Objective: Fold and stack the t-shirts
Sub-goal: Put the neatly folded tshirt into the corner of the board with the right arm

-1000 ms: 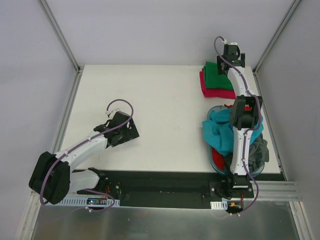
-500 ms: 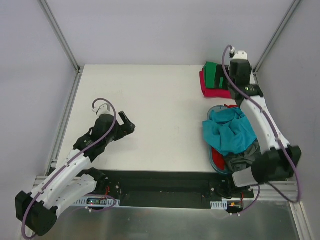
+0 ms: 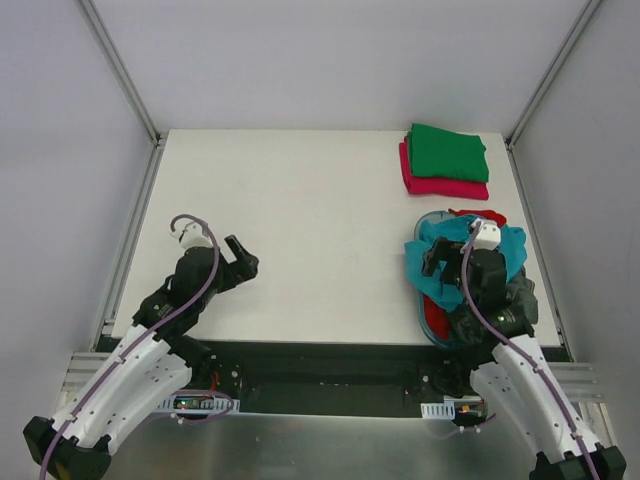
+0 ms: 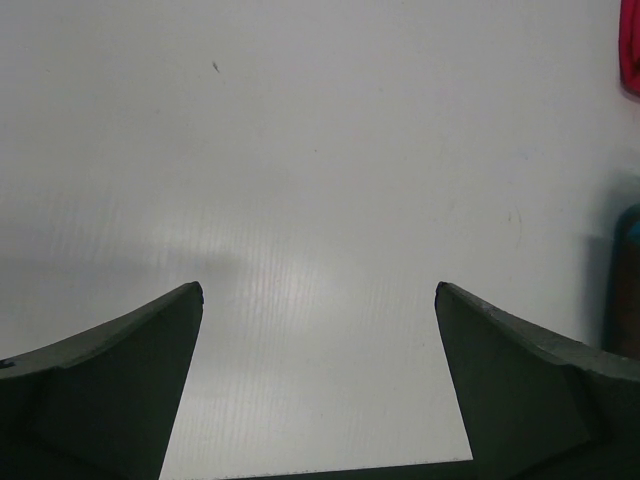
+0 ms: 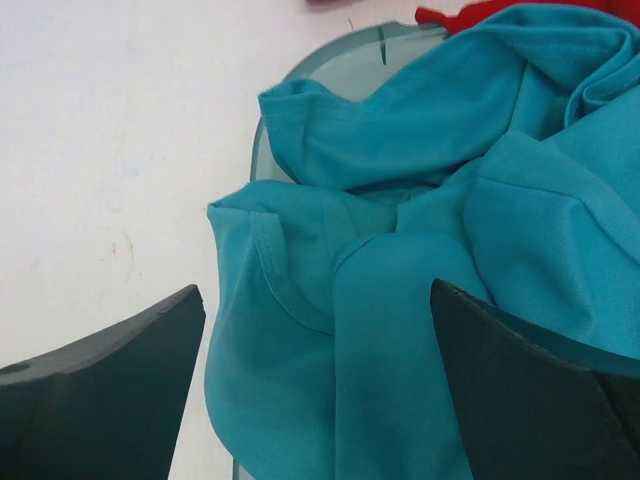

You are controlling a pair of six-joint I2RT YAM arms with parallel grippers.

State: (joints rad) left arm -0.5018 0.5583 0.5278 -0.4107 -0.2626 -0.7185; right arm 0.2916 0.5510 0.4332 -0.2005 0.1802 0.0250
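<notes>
A folded bright green t-shirt [image 3: 447, 152] lies on a folded crimson-pink t-shirt [image 3: 445, 186] at the table's far right. A crumpled teal t-shirt [image 3: 440, 262] [image 5: 420, 260] hangs over the rim of the round blue tub [image 3: 428, 320] [image 5: 330, 50], with a red shirt [image 3: 487, 217] [image 5: 455, 12] and a dark grey shirt [image 3: 523, 300] partly showing beneath. My right gripper [image 3: 442, 258] [image 5: 315, 300] is open just above the teal shirt, jaws wide apart. My left gripper [image 3: 243, 262] [image 4: 318, 290] is open and empty over bare table at the near left.
The white table [image 3: 300, 210] is walled by grey panels with metal corner posts. The tub's edge and the crimson-pink shirt [image 4: 630, 50] show at the right edge of the left wrist view. A black strip runs along the table's near edge.
My right arm has swung back from the folded stack at the far right and come over the teal shirt in the tub. My left arm has drawn back slightly toward the near left.
</notes>
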